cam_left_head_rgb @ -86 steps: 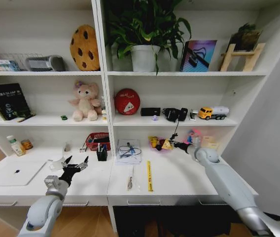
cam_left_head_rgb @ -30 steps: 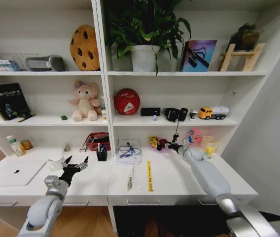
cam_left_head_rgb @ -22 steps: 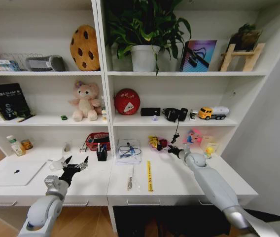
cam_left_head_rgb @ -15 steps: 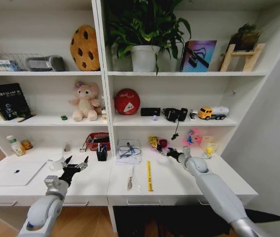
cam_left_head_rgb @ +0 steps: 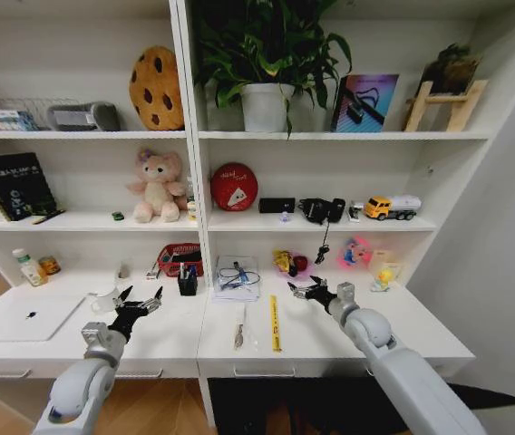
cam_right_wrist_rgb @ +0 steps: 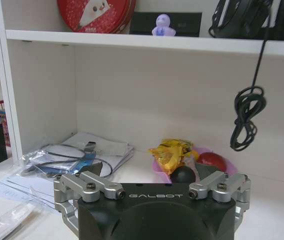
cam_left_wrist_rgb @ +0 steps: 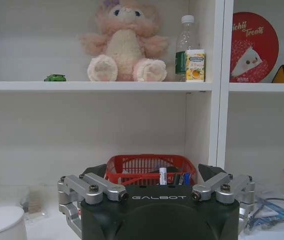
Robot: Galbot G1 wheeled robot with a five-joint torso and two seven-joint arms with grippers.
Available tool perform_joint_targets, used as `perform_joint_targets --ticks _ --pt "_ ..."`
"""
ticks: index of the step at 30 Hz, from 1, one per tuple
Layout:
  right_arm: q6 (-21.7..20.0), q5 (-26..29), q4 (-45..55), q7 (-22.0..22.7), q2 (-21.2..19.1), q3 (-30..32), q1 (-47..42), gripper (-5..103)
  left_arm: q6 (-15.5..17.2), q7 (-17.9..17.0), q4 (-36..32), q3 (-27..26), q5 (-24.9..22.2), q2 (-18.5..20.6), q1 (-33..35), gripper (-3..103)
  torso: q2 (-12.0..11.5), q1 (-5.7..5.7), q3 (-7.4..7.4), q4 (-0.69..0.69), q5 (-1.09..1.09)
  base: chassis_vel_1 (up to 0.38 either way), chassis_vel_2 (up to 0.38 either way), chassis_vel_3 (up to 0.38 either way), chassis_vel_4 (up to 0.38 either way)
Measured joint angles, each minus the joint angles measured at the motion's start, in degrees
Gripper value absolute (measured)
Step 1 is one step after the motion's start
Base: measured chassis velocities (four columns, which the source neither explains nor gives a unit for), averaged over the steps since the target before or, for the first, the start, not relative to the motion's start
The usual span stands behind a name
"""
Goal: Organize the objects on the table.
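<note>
Head view: the laptop [cam_left_head_rgb: 24, 317] lies closed at the left end of the table [cam_left_head_rgb: 330, 337], cut off by the frame edge. The ruler [cam_left_head_rgb: 275, 323] lies lengthwise near the middle, with a small item beside it too small to identify. The white cup [cam_left_head_rgb: 105, 300] stands just beside the left gripper [cam_left_head_rgb: 140, 301], whose fingers are spread and empty. The right gripper [cam_left_head_rgb: 305, 290] hovers over the table right of the ruler, fingers spread, holding nothing. Left wrist view adds a red basket [cam_left_wrist_rgb: 150, 169] and a teddy bear [cam_left_wrist_rgb: 123, 42] on the shelf above. Right wrist view adds papers [cam_right_wrist_rgb: 77, 152] and a pink bowl [cam_right_wrist_rgb: 202, 162] against the back panel.
</note>
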Motion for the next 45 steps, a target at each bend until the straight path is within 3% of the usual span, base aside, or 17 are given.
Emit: perform_joint_targets --ticks 3,6,14,17,24,31,35,38,45 --pt "1.08 -1.68 3.02 1.04 0.33 2.51 -3.80 100 0.00 0.03 0.00 0.00 0.00 0.00 0.00 100 0.00 0.00 0.00 0.00 -0.01 0.000 0.000 0.000 0.000" --pt "5.06 -6.84 5.24 3.82 1.87 6.08 -9.44 100 0.00 0.03 0.00 0.01 0.00 0.00 0.00 100 0.00 0.00 0.00 -0.02 0.01 0.000 0.000 0.000 0.000" --pt "10.80 -16.48 5.97 8.23 3.29 8.85 -13.28 100 0.00 0.03 0.00 0.01 0.00 0.00 0.00 100 0.00 0.00 0.00 -0.01 0.00 0.000 0.000 0.000 0.000" --pt "12.28 -23.51 8.58 16.29 11.30 10.45 -16.68 100 0.00 0.03 0.00 0.00 0.00 0.00 0.00 100 0.00 0.01 0.00 0.01 0.01 0.000 0.000 0.000 0.000" --pt "14.26 -26.93 10.60 18.52 17.81 12.47 -21.03 100 0.00 0.02 0.00 0.00 0.00 0.00 0.01 100 0.00 0.00 0.00 -0.01 -0.01 0.000 0.000 0.000 0.000" --pt "13.39 -23.72 15.71 17.55 17.86 14.96 -24.51 100 0.00 0.03 0.00 0.01 0.00 0.00 0.00 100 0.00 0.00 0.00 0.00 0.00 0.000 0.000 0.000 0.000" --pt "12.30 -20.17 19.85 13.04 16.35 19.30 -28.81 100 0.00 0.03 0.00 0.01 0.00 0.00 0.00 100 0.00 0.00 0.00 0.00 0.00 0.000 0.000 0.000 0.000" --pt "12.30 -15.34 22.24 9.04 15.38 26.45 -34.02 100 0.00 0.02 0.00 0.01 0.00 0.00 0.00 100 0.00 0.00 0.00 0.00 -0.02 0.000 0.000 0.000 0.000" --pt "14.44 -6.46 22.02 7.06 15.18 38.66 -40.36 100 0.00 0.04 0.00 0.01 0.00 0.00 0.00 100 0.00 0.00 0.00 -0.02 0.01 0.000 0.000 0.000 0.000"
